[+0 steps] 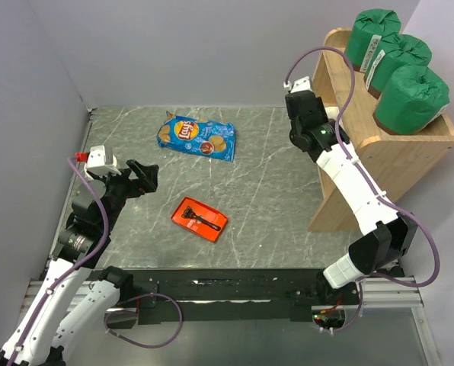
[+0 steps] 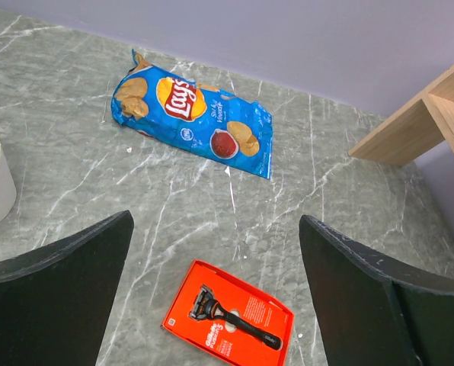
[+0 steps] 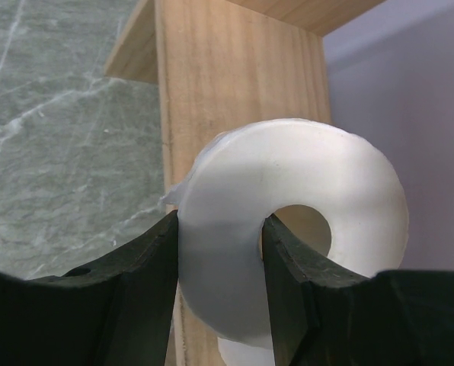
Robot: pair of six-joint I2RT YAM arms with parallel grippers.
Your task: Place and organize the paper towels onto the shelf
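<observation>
Right jaws (arm stretched forward) pinch a white roll beside the shelf.

Green rolls crowd the shelf top; its lower level, half hidden, seems open.

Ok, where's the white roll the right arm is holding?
In the right wrist view the white roll sits pinched by its wall in the right jaws, in front of the wooden shelf, at the right side of the table.
</observation>
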